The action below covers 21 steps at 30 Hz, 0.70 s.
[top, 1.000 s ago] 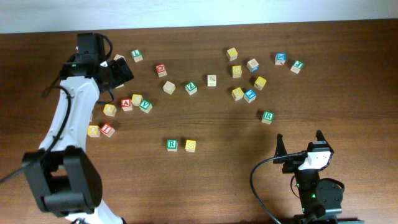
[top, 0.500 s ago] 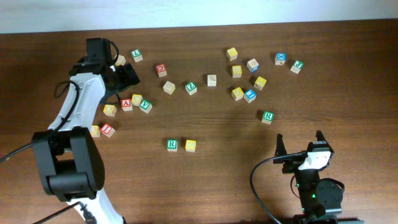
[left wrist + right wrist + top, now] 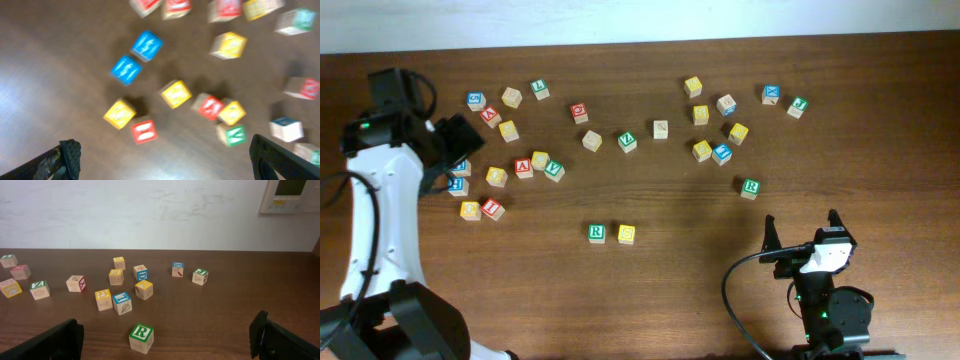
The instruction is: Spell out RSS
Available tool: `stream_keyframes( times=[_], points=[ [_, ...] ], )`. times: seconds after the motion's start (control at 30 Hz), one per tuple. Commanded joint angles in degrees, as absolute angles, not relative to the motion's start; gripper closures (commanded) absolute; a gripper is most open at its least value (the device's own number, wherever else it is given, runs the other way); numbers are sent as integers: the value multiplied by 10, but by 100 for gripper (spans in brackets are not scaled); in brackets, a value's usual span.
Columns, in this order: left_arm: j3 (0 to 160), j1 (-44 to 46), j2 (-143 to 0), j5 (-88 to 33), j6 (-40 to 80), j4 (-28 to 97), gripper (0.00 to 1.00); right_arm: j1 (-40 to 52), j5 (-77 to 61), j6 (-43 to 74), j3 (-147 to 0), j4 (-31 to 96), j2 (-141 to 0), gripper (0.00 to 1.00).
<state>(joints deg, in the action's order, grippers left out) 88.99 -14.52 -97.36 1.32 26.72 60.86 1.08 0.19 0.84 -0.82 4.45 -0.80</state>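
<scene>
Left arm [image 3: 382, 215] has swung off the upper-left cube cluster [image 3: 497, 177] toward the table [image 3: 880, 130] left edge, uncovering 5 more cubes. The left gripper [image 3: 453, 142] hangs over that cluster, jaws wide open and empty. Right gripper [image 3: 802, 226] is unchanged at the front, spread wide, holding nothing; green R cube [image 3: 597, 233] sits mid-table just beside 1 yellow cube [image 3: 626, 234].

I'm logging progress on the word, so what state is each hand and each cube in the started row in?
Left hand: open, empty, over loose wooden letter cubes.
Right hand: open, empty, touching nothing.
Green-framed wooden R cube: flat on the brown wooden table, letter up.
Yellow-faced wooden cube: flat beside it, narrow gap, letter unreadable.
</scene>
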Motion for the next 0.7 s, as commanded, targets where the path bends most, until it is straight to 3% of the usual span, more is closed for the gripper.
stream_keyframes(
  times=[0.0, 0.13, 0.33, 0.47, 0.57, 0.67],
  points=[
    [891, -162, -974, 17, 278, 630, 1, 7, 7, 6, -3, 45, -4, 2],
    [891, -162, -974, 17, 278, 631, 1, 7, -4, 29, -3, 17, -4, 2],
    [891, -162, -974, 17, 278, 631, 1, 7, -373, 328, -3, 6, -4, 2],
    [891, -162, -974, 17, 278, 631, 1, 7, -366, 448, -3, -95, -4, 2],
    [891, -162, -974, 17, 278, 631, 1, 7, -354, 456, -4, -281, -4, 2],
    [891, -162, -974, 17, 278, 631, 1, 7, -275, 489, -27, -334, -4, 2]
  ],
)
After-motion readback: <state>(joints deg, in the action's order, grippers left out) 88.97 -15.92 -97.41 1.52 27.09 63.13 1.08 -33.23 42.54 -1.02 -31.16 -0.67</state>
